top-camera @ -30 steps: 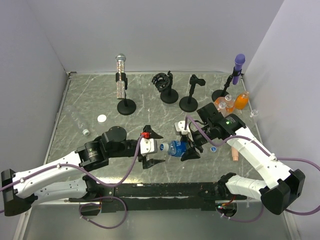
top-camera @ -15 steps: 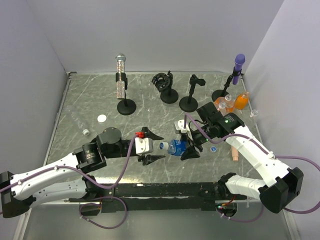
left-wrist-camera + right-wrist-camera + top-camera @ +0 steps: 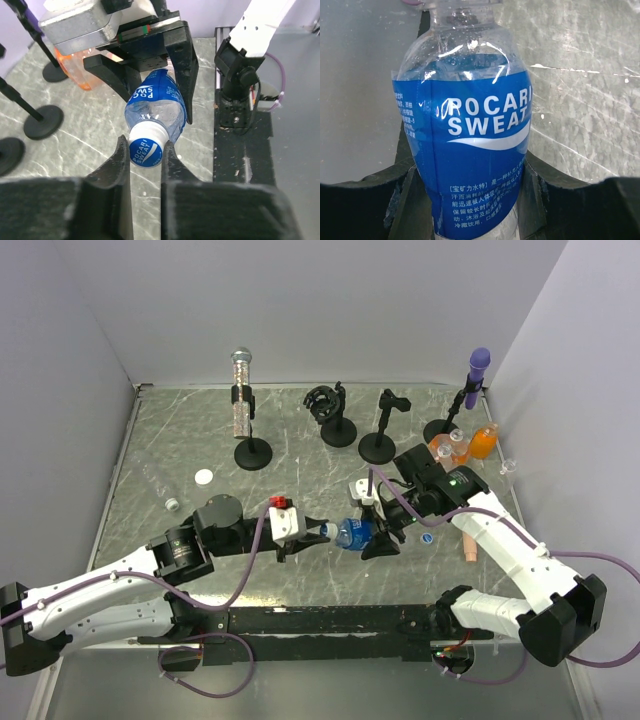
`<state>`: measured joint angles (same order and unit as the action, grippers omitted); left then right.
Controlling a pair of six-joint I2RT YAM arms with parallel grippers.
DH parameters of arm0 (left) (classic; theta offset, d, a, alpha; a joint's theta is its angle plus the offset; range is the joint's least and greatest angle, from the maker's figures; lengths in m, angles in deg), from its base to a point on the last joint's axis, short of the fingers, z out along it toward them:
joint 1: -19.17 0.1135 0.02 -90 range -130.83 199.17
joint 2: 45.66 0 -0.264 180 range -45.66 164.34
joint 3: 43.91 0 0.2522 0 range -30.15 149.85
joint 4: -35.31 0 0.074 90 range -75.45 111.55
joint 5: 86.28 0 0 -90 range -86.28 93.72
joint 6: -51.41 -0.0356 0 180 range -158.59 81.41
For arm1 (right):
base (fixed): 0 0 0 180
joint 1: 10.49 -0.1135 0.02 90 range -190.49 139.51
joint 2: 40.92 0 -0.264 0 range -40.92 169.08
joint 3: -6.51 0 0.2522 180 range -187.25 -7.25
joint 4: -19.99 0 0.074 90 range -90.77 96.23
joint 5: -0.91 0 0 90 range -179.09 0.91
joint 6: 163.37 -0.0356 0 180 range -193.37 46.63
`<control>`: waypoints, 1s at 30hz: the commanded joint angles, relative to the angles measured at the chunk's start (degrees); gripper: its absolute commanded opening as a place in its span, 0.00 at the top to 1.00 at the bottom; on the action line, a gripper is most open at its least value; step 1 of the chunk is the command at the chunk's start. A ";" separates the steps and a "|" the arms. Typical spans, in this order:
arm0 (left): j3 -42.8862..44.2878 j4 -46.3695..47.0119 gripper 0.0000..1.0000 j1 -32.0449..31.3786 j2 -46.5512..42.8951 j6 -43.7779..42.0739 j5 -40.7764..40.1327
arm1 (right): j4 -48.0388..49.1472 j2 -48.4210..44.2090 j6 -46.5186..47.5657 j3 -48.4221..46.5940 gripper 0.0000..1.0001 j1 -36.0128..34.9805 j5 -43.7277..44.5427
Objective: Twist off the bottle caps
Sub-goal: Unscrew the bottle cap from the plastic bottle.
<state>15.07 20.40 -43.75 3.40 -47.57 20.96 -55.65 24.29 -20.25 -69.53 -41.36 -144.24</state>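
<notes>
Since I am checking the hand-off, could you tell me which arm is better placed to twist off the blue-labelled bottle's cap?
Left, probably: the left gripper is shut on the cap, while the right gripper clamps the bottle around its label and can steady it.

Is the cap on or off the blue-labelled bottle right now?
On. The cap sits on the neck of the blue-labelled bottle, and the left gripper is shut on it.
</notes>
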 commanded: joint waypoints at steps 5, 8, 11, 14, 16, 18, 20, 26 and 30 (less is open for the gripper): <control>0.05 1.85 0.99 -0.01 1.04 24.76 -7.55 | 7.65 -0.96 -6.89 1.37 0.75 3.10 3.30; 1.89 -1.46 0.99 0.07 2.44 38.10 -15.36 | 9.06 -0.88 -8.21 1.64 0.76 4.15 4.88; 5.58 -7.10 0.99 0.77 5.25 52.09 -19.51 | 9.94 -1.14 -9.00 2.16 0.76 4.77 5.76; 8.83 -13.25 0.99 2.09 7.89 66.24 -20.75 | 10.12 -1.22 -9.09 2.17 0.76 5.38 5.67; 10.24 -15.02 0.99 2.97 8.95 71.44 -19.79 | 10.12 -1.31 -9.18 2.08 0.76 5.65 5.32; 10.08 -13.98 0.99 3.76 8.86 75.31 -18.65 | 10.12 -1.40 -9.18 2.08 0.76 6.00 5.06; 9.11 -11.87 0.99 4.99 8.69 77.78 -16.89 | 10.12 -1.66 -9.18 2.08 0.76 6.17 4.80; 9.19 -11.60 0.93 6.66 9.13 77.27 -15.74 | 10.38 -2.72 -9.27 2.87 0.76 7.05 4.09; 8.23 -9.50 0.42 7.63 8.51 75.16 -13.38 | 10.38 -2.72 -9.27 2.96 0.76 7.32 3.48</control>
<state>23.26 9.76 -37.37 13.21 25.72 3.95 -47.76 23.40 -28.80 -66.73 -35.83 -140.53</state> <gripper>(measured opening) 0.367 0.589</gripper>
